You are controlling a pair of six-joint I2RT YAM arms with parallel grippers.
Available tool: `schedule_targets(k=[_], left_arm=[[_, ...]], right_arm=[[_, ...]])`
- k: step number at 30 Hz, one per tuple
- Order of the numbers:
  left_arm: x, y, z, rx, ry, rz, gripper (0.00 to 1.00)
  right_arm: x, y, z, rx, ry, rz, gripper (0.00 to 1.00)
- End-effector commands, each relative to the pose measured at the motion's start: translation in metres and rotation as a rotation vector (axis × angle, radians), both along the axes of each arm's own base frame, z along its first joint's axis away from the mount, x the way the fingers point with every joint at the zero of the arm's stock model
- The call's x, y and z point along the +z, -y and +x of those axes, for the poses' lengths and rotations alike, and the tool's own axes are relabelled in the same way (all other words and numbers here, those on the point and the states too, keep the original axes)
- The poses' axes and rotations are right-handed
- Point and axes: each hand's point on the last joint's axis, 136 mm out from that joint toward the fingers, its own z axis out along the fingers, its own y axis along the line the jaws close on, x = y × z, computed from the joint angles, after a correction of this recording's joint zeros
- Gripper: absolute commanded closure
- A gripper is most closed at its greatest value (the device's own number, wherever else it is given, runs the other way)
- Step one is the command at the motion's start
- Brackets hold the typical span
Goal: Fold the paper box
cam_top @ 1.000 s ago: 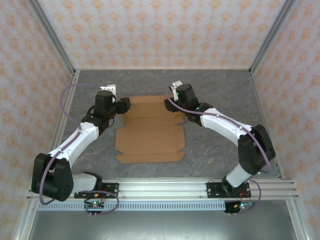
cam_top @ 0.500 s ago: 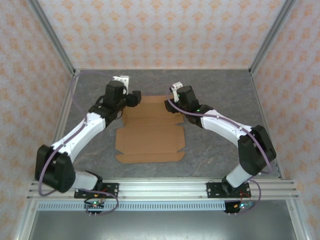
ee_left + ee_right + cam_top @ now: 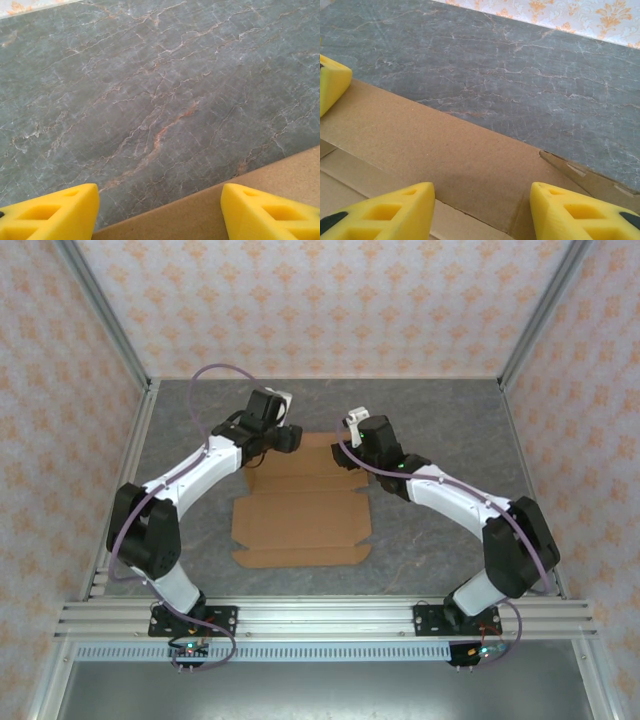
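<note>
- The left hand is hovering at the far left corner of the paper box. In the left wrist view the left hand is released, its yellow fingers spread wide over the far cardboard edge and clamping nothing.
- The paper box is lying flat and unfolded in the middle of the grey marbled desk. It is a brown die-cut sheet with its creased panels running left to right and a narrow flap along the near side.
- The right hand is hanging over the far right part of the sheet. In the right wrist view the right hand is also released, its fingers standing apart above the far flap, with bare desk beyond.
- The sheet is probably handling as light and fairly stiff. It is likely bending cleanly along its score lines, but sliding easily on the smooth desk and creasing if pinched hard.
- The far flap looks like the best place to take hold, near both ends, with each hand lifting one corner so the panel is hinging evenly.
- Compared with a second ago, the left arm is now reaching further right and farther back. Its hand has moved from the sheet's left side to the far edge.
- The right hand is sitting almost where it was, and the sheet is lying unshifted.
</note>
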Motion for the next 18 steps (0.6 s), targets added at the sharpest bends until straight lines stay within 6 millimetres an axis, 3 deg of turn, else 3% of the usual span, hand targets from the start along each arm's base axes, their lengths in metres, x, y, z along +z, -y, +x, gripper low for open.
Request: schedule_targets(k=[1,7,12,18], left_arm=[[-0.014,-0.006,-0.018,-0.016,-0.030,0.057,0.34],[-0.013,-0.010,-0.021,-0.012,0.029,0.058,0.34],[-0.010,-0.010,-0.025,-0.017,0.078,0.046,0.34],[-0.008,-0.011,-0.024,-0.018,0.092,0.054,0.34]], right_arm=[[0.015,0.006,-0.006,-0.008,0.020,0.026,0.46],[0.035,0.015,-0.015,-0.020,0.053,0.047,0.42],[0.046,0.037,-0.025,-0.077,0.078,0.033,0.37],[0.029,0.064,-0.028,-0.142,0.039,0.034,0.35]])
